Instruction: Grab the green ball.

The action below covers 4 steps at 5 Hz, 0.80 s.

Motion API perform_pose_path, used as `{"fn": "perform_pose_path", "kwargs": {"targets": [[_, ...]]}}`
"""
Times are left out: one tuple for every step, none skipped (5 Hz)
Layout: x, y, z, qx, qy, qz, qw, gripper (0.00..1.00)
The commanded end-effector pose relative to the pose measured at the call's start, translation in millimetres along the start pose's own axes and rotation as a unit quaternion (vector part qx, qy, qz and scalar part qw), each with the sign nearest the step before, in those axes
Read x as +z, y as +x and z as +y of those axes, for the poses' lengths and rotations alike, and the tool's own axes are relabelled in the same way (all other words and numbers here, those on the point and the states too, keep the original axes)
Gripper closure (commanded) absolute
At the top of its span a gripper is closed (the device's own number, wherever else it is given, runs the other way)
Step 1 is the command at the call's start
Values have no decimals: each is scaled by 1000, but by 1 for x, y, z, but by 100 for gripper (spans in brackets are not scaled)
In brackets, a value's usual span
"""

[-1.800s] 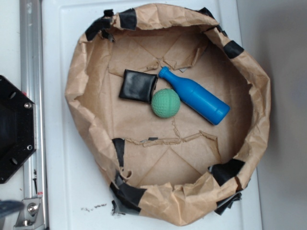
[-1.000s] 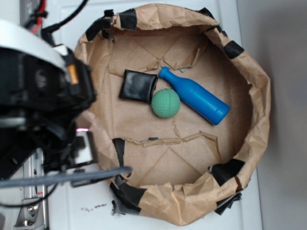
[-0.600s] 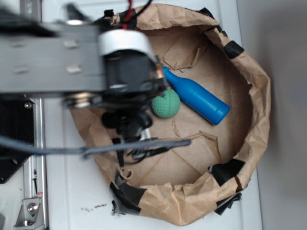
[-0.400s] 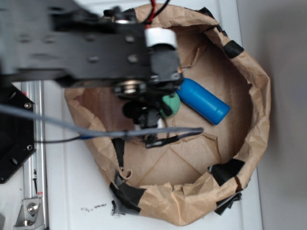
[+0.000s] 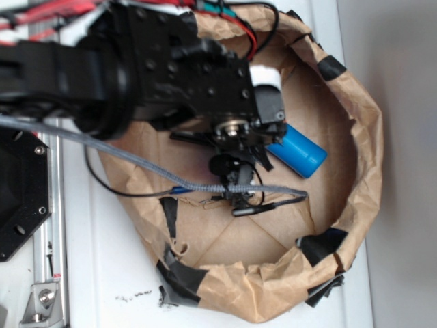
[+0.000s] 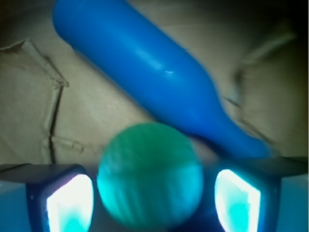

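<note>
White desk (image 5: 102, 273) carries a crumpled paper basin (image 5: 369, 137) patched with black tape. Over the last two seconds the arm (image 5: 136, 61) has swung in from 9 o'clock and now hangs over the basin's middle, hiding the ball from the exterior view. In the wrist view the gripper (image 6: 152, 198) stands wide, its lit fingers (image 6: 70, 203) flanking the ball (image 6: 149, 181) without touching it, so closing looks like the next step. Inside the basin lie the ball and, just beyond it toward 1 o'clock, the bottle (image 6: 154, 82); whether they touch I cannot tell.
</note>
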<state>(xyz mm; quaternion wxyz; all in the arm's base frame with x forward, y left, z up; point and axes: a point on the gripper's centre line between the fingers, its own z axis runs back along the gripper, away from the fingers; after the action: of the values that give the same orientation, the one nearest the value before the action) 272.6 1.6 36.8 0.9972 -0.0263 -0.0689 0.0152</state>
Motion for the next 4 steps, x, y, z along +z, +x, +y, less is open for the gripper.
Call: {"fn": "perform_pose_path", "kwargs": {"targets": [[-8,0,-31,15,-39,-3,999,100],[2,1,-35,-1,-29,9,1000,100],[51,8,-37,6,-14,-3,1000,100],[103,4,-34,30,-19,-40,999,100]]}}
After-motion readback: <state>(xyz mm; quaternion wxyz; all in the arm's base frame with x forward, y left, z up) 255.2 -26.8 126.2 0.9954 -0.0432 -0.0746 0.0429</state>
